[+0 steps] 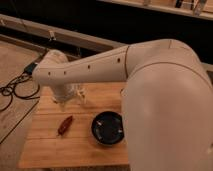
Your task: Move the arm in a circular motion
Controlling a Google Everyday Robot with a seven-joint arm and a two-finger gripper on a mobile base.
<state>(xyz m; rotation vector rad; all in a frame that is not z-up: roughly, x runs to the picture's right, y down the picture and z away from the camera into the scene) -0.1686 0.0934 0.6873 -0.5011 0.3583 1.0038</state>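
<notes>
A very large glossy cream-white robot arm (150,75) fills the right side of the view and reaches left across a wooden bench (75,147). Its thick tube ends in a rounded joint at the left, where a narrower wrist turns downward. The end effector (63,99) hangs at the wrist's lower end, over the back left part of the bench; whether it is open or closed cannot be told. A small clear bottle (80,93) stands just beside it. Nearer the front lie a reddish-brown oblong item (65,125) and a dark round bowl (108,128), apart from each other. Black cables (14,91) trail on the floor at left.
</notes>
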